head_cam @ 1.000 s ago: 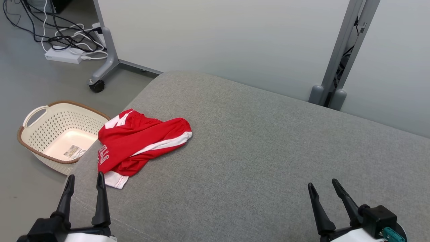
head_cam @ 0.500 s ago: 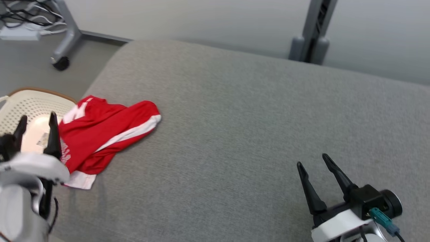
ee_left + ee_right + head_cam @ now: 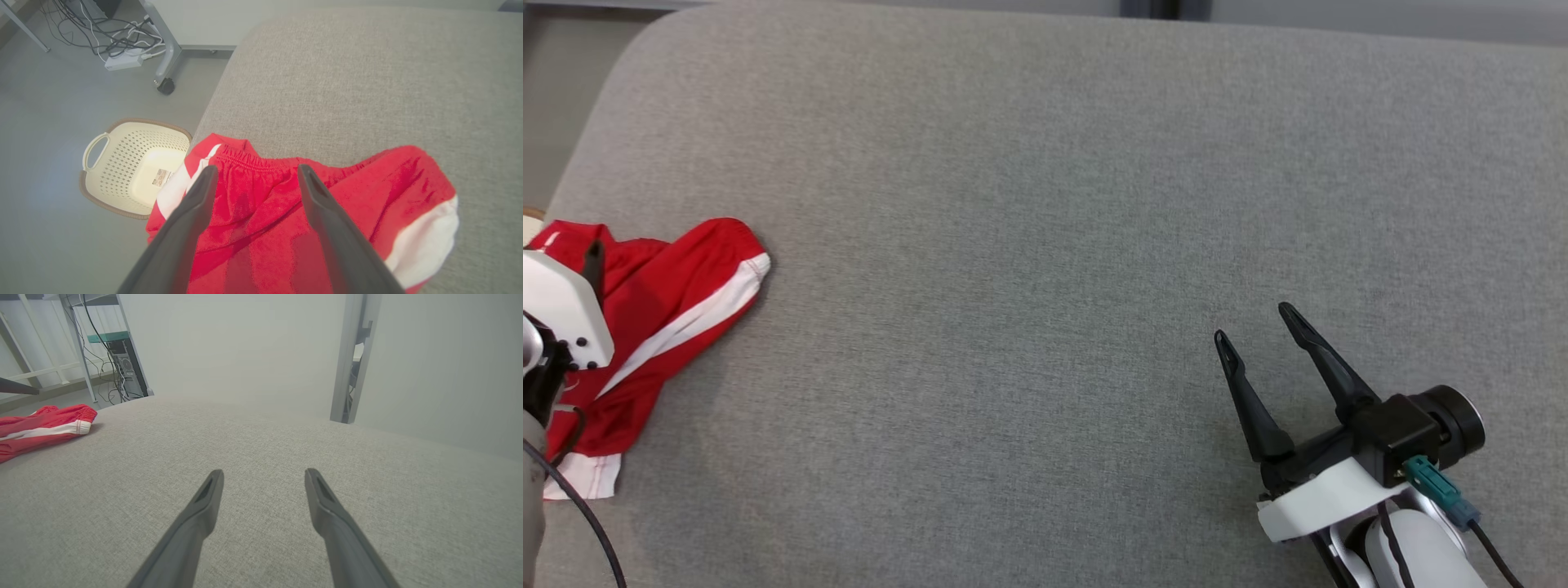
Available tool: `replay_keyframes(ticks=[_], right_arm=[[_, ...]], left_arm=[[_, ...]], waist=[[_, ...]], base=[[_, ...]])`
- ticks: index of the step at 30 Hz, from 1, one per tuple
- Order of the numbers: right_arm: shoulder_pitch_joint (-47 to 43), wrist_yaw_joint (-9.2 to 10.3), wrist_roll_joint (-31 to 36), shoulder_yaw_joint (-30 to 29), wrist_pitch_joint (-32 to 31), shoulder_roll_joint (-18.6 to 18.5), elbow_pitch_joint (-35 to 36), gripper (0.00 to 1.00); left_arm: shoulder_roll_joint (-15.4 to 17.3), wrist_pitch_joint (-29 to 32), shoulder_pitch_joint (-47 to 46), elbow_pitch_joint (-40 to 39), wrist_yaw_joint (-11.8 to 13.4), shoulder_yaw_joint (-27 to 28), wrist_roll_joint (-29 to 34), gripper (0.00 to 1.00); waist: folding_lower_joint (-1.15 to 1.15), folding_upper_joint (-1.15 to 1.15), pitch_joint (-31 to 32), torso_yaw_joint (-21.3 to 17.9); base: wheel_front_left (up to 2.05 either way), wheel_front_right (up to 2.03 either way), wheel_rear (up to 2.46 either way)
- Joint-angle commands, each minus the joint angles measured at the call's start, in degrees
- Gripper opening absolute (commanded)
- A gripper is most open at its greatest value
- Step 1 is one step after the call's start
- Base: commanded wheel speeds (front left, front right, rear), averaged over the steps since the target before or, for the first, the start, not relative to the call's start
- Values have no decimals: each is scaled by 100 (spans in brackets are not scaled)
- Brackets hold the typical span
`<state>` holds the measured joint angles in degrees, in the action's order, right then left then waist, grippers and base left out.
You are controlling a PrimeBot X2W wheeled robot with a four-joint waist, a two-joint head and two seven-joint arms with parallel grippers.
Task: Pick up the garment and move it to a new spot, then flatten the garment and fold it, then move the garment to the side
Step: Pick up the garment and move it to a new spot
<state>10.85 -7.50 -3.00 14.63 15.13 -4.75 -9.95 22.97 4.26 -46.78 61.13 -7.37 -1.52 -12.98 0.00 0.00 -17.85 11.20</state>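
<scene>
Red shorts with a white side stripe lie crumpled at the left edge of a grey fabric cushion, close to its rounded far-left corner, with part of the cloth reaching the cushion's side. The left claw is open, its two dark fingers spread wide over the shorts; in the left wrist view the gathered elastic waistband lies between and just beyond the fingertips, and whether the tips touch the cloth cannot be told. The right claw is likewise open and grips nothing; it hangs over bare cushion at the lower right of the head view, well apart from the shorts, fingers pointing away from the robot and slightly leftward. On the grey floor beside the cushion, just beside the shorts as the left wrist view shows them, stands a cream perforated laundry basket with a brown rim. Farther off lie a white power strip with tangled cables and a black caster wheel on a grey frame leg.
</scene>
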Motion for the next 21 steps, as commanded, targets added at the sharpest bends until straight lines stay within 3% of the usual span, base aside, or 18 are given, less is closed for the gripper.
replay_keyframes(ticks=[1, 11, 21], right_arm=[[134, 2, 49, 17, -4, -24, 41, 100], [303, 2, 56, 115, -4, -12, 2, 100], [441, 2, 85, 174, -4, -82, -31, 100]], left_arm=[[115, 357, -207, 238, -10, -165, -183, 100], [361, 1012, -593, 725, -10, -515, -659, 100], [328, 1723, -851, 1008, -12, -701, -1015, 100]], waist=[[0, 0, -254, -189], [0, 0, -522, -302], [0, 0, -713, -380]], base=[[0, 0, 0], [0, 0, 0], [0, 0, 0]])
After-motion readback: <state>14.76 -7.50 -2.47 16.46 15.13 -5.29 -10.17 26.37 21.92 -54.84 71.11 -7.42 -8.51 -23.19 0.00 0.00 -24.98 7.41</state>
